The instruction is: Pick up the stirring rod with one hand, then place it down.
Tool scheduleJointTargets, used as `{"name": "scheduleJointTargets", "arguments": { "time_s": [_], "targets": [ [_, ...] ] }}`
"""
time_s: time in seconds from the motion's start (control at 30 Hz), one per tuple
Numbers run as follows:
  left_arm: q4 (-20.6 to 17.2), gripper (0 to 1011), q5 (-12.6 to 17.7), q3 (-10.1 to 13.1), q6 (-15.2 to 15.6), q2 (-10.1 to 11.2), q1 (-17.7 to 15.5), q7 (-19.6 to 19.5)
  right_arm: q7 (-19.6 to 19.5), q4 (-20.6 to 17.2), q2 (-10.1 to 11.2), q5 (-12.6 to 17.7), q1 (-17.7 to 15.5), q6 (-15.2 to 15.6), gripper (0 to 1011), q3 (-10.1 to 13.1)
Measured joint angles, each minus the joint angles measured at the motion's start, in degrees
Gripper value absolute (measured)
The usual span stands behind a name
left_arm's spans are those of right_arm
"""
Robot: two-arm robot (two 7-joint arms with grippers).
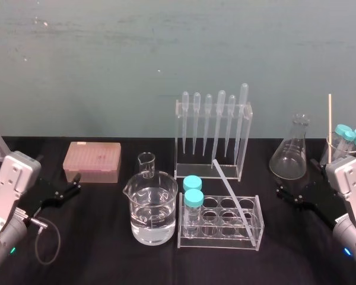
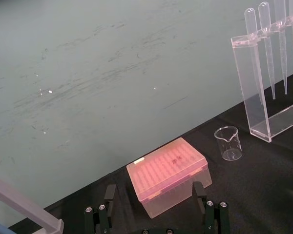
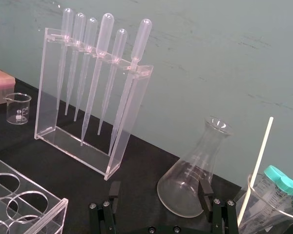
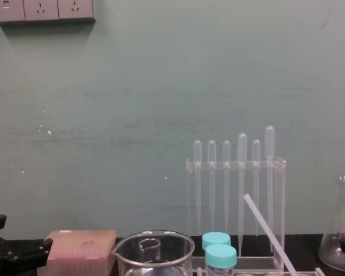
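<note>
**Right pincer [image 1: 295, 176] spread, rod [image 1: 231, 193] untouched**

We see the right pincer hovering low near the right edge of the table [image 1: 107, 255], its two fingers held wide apart and holding nothing. The left pincer [image 1: 77, 183] sits near the left edge, fingers likewise apart, beside a pink box [image 1: 92, 161].

The rod stands tilted near the middle of the table, toward the front edge. Its lower end rests at the right front of the clear tube rack [image 1: 219, 243], and its upper end rises back toward the dropper rack [image 1: 246, 142]. Whether that end touches the dropper rack we cannot tell. We judge the tilt useful: it leaves a free length in the air above the tube rack, where fingers could close without scraping the table.

Room around the rod is tight. The dropper rack stands just behind, two capped tubes [image 1: 193, 191] fill the tube rack's left end, and a big beaker [image 1: 151, 214] of water sits just beside that end. Bare table lies between the tube rack and the flask [image 1: 292, 155], so we think the right side is the clean way in, provided the flask is given a wide berth.
</note>
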Motion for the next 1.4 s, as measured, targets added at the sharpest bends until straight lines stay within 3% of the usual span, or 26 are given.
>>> {"name": "scheduleJointTargets", "arguments": {
  "time_s": [0.37, 0.43, 0.53, 0.7, 0.93, 1.07, 1.2, 1.27, 1.4],
  "targets": [
    [0.0, 1000, 0.0, 0.0, 0.0, 0.0, 0.0, 0.0, -0.59, -0.03, -0.26, -1.09, -0.2, -1.2, 1003, 0.6],
    [0.0, 1000, 0.0, 0.0, 0.0, 0.0, 0.0, 0.0, -1.49, -0.21, -0.43, -2.08, -0.44, -2.75, 1003, 1.0],
    [0.0, 1000, 0.0, 0.0, 0.0, 0.0, 0.0, 0.0, -4.61, -1.0, -0.93, -5.78, -1.06, -7.67, 1003, 2.02],
    [0.0, 1000, 0.0, 0.0, 0.0, 0.0, 0.0, 0.0, -6.8, -1.8, -1.3, -10.65, -0.97, -13.19, 1003, 2.18],
    [0.0, 1000, 0.0, 0.0, 0.0, 0.0, 0.0, 0.0, -0.83, -1.41, -1.52, -12.07, 1.36, -19.51, 1003, -0.24],
    [0.0, 1000, 0.0, 0.0, 0.0, 0.0, 0.0, 0.0, 4.84, -0.91, -1.83, -10.68, 2.96, -22.22, 1003, -2.09],
    [0.0, 1000, 0.0, 0.0, 0.0, 0.0, 0.0, 0.0, 12.22, -0.07, -2.47, -6.08, 4.61, -22.86, 1003, -3.91],
    [0.0, 1000, 0.0, 0.0, 0.0, 0.0, 0.0, 0.0, 14.97, 0.3, -2.73, -3.7, 5.11, -22.31, 1003, -4.43],
    [0.0, 1000, 0.0, 0.0, 0.0, 0.0, 0.0, 0.0, 23.17, 2.4, -3.75, 4.52, 6.78, -17.72, 1003, -5.27]
  ]
}}
